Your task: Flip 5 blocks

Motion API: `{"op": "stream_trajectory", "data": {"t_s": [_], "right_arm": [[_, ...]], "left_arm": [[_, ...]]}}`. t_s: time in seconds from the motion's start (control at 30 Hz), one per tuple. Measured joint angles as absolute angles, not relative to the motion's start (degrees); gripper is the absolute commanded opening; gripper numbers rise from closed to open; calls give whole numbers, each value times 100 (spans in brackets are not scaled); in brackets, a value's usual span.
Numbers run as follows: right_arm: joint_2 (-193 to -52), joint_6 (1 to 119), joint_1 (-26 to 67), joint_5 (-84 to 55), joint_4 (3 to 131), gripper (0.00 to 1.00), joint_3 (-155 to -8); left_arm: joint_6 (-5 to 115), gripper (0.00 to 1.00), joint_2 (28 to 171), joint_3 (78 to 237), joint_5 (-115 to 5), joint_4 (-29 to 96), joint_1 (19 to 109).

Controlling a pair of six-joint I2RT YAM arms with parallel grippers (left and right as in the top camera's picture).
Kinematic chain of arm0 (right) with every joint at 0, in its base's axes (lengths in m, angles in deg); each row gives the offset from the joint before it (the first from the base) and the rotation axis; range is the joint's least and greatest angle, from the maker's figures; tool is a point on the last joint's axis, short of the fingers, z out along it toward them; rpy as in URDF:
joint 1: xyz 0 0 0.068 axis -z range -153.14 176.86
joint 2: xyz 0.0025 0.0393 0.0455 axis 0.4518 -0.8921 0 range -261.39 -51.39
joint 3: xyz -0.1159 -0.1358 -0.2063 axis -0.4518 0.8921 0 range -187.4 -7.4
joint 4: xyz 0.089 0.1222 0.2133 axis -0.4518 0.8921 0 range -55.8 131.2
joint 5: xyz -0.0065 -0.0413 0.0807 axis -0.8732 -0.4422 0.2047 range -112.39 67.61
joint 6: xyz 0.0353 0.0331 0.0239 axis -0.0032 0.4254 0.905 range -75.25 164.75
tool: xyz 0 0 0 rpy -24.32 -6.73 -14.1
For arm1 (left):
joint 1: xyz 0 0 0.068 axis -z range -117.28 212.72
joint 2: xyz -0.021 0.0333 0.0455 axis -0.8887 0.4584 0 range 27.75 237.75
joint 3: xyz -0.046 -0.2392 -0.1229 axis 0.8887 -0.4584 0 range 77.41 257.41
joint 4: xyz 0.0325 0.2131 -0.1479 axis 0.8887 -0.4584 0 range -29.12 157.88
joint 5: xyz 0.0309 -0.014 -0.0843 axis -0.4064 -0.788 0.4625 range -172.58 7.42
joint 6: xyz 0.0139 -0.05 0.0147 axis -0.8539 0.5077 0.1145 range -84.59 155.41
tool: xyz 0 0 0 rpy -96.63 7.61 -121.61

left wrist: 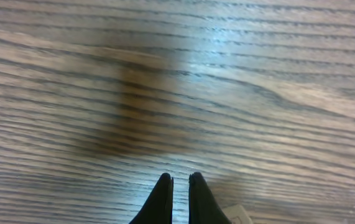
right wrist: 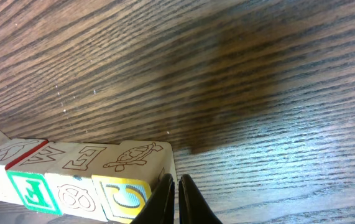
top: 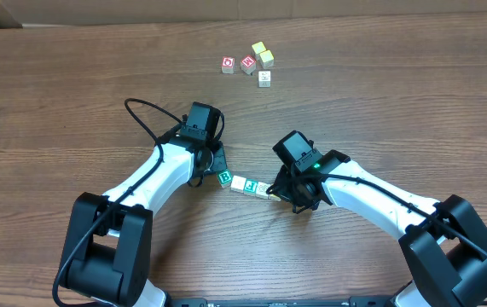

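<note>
Lying in a tight row toward the near edge of the tabletop [top: 72, 102], the blocks [top: 245, 184] sit between the left end effector [left wrist: 180, 177] and right end effector [right wrist: 175, 180], both pressed together and empty, so how many are flipped cannot be judged.

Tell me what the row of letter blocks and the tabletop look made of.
Row of letter blocks: probably pale matt wood, with raised-outline figures on the sides and green or yellow print on the top faces. Tabletop: brown wood grain with a soft sheen; solid wood or laminate, cannot tell.
</note>
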State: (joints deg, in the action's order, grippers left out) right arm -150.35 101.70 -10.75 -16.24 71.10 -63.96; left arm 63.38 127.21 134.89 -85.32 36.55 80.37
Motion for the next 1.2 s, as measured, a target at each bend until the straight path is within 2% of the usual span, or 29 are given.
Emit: {"op": "stream_trajectory", "data": {"t_s": [0.83, 1.2], "right_arm": [[-15035, 10172, -1075, -1622, 7108, 7, -6396], [-15035, 10170, -1075, -1622, 7113, 7, -6396]], "left_arm": [[6338, 4, 12721, 13491, -7717, 2879, 8037], [6338, 4, 12721, 13491, -8056, 3417, 8037]]}}
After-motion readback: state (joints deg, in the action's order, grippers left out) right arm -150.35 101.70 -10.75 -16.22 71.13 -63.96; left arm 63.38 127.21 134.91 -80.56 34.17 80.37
